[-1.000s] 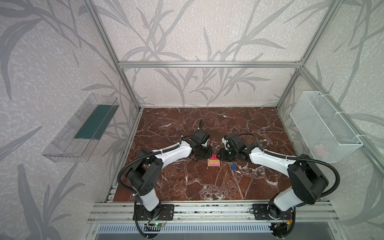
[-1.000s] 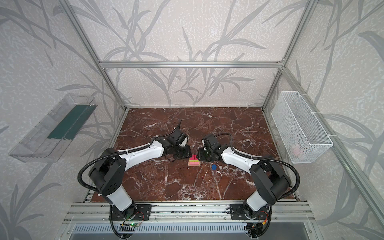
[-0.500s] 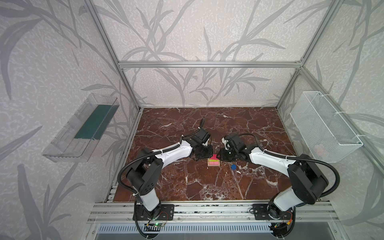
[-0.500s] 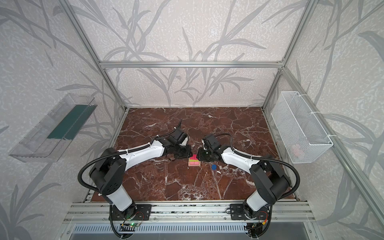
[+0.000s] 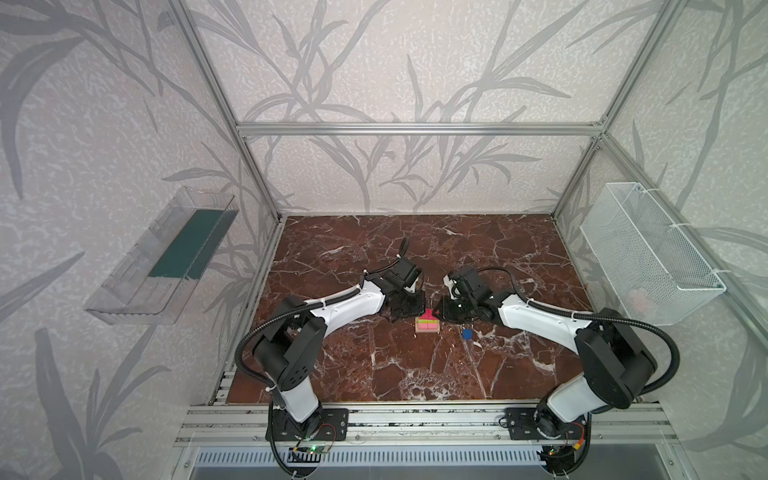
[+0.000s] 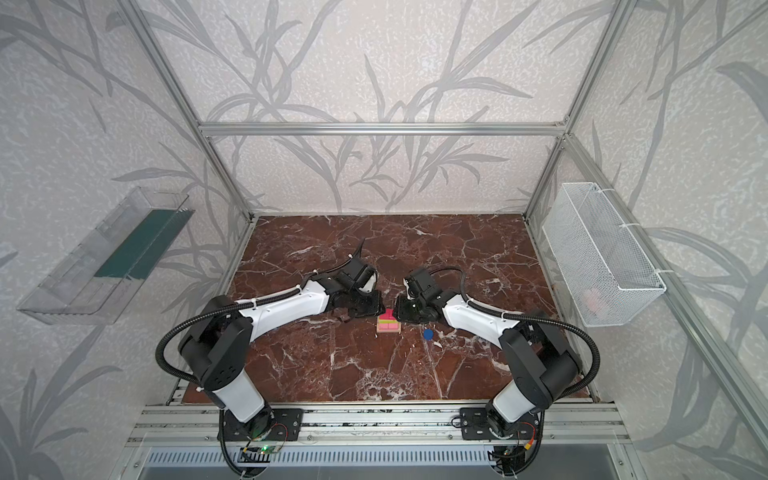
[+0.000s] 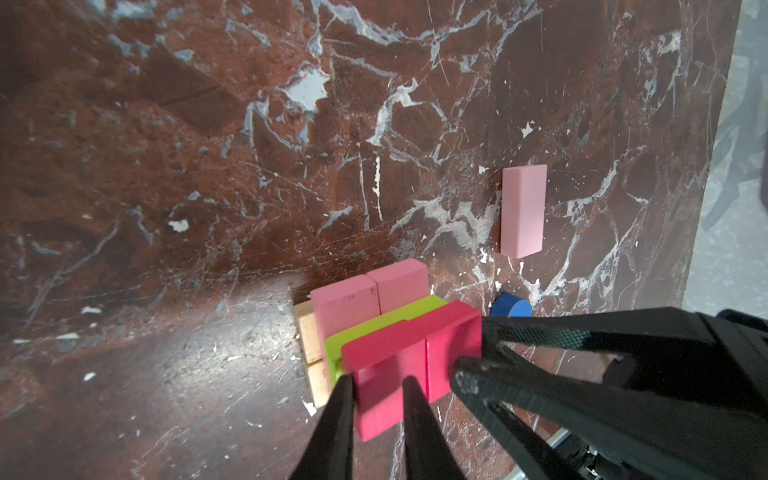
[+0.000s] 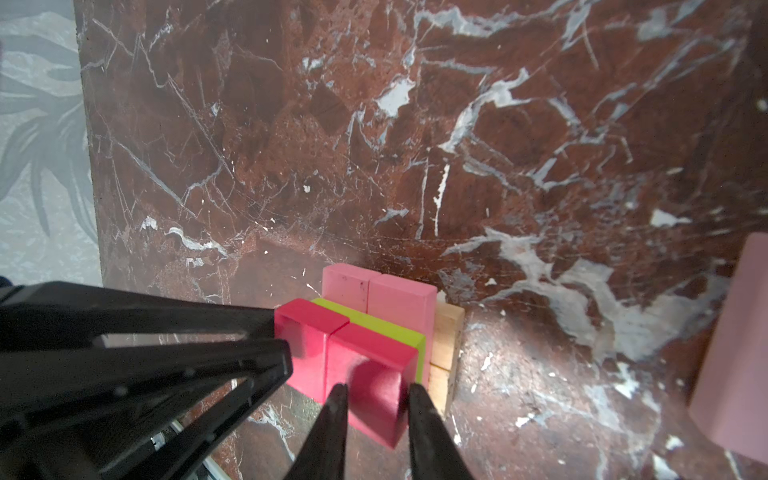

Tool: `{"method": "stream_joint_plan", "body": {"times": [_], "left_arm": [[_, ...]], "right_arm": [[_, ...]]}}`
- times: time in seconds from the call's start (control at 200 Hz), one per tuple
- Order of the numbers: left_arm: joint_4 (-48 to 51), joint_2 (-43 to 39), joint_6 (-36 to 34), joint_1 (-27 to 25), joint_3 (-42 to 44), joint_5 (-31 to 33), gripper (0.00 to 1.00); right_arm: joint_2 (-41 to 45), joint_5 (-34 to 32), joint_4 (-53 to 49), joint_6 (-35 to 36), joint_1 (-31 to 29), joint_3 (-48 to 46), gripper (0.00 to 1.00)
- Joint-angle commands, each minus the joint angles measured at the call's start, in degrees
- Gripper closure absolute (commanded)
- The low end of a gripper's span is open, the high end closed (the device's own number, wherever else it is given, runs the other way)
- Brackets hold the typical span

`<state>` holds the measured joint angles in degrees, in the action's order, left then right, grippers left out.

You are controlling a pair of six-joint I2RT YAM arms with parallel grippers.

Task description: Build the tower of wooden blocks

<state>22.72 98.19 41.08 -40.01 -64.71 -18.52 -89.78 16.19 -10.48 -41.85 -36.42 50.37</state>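
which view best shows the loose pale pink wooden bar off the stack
Left wrist view: the pale pink wooden bar lies whole and unobstructed on the marble tabletop. The right wrist view catches only a blurred part at its edge. Neither top view shows it.

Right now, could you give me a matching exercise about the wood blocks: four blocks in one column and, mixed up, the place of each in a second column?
1. tan bars
2. lime-green bar
3. red cubes
4. blue disc

A. on the table, apart from the tower
B. lowest layer of the tower
C. one in the left gripper, one in the right gripper
D. on the pink bars, ungripped

Pairs: 1-B, 2-D, 3-C, 4-A
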Motion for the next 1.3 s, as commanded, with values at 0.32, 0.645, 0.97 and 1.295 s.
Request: {"method": "stream_joint_plan", "body": {"times": [0.32,0.645,0.97,1.295], "left_arm": [[2.59,-1.83,0.03,-0.44,-0.59,1.69,0.79],[2.89,-1.82,-0.12,-0.51,-0.95,1.82,0.79],[3.04,-1.76,-0.2,-0.51,-1.12,1.82,0.79],[3.0,-1.78,-0.14,-0.51,-1.12,1.74,0.79]], "right_arm": [[0.0,0.71,0.9,-0.21,0.26,0.17,0.69],[0.13,0.6,0.64,-0.15,0.3,0.34,0.7],[-0.05,0.69,0.55,-0.08,0.18,0.43,0.75],[0.47,0.18,-0.13,0.01,0.17,0.33,0.67]]}}
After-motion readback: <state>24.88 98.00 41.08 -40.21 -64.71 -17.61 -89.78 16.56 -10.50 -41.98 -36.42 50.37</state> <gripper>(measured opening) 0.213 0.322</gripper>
